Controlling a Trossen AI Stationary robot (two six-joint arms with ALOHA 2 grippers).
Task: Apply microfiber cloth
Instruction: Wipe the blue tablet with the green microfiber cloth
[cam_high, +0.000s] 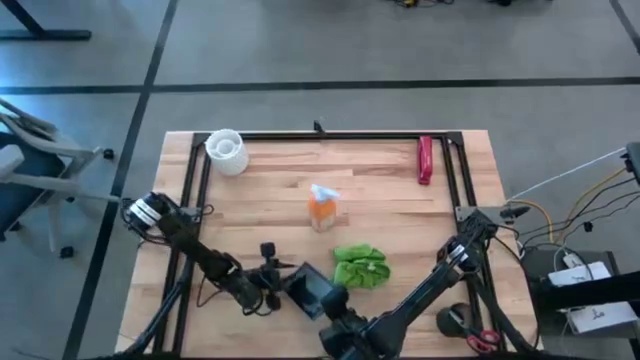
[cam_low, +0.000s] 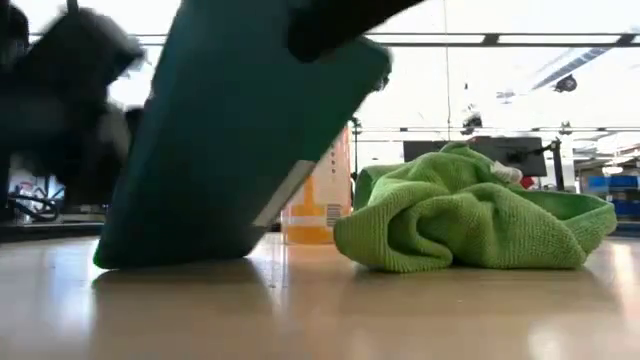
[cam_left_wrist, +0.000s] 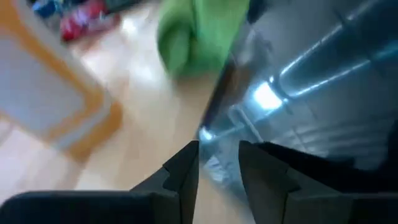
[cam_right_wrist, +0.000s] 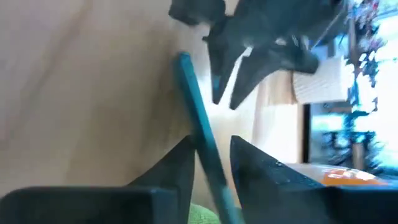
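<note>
One microfiber cloth (cam_high: 360, 267) lies bunched on table (cam_high: 270, 190), about 5 o'clock from orange bottle (cam_high: 322, 210), just right of black slab (cam_high: 312, 293). I see slab tilted on edge. Left jaws (cam_high: 285, 283) are open beside its 9 o'clock edge; right jaws (cam_right_wrist: 210, 163) grip its near edge. White cup (cam_high: 227, 152) far at 11 o'clock.
</note>
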